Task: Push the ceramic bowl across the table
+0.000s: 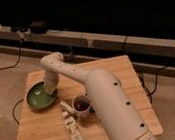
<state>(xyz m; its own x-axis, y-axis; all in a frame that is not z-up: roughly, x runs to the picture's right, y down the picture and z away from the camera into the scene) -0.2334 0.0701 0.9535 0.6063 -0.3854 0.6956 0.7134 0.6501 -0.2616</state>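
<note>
The green ceramic bowl sits on the left part of the bamboo table. My white arm reaches from the lower right across the table. My gripper points down at the bowl's right rim, inside or touching it. The wrist hides the gripper's tip and part of the rim.
A small white mug with a dark inside stands just right of the bowl, against my arm. A white carton lies in front of the mug, near the table's front edge. Cables run over the floor on the left and right. A dark shelf wall stands behind.
</note>
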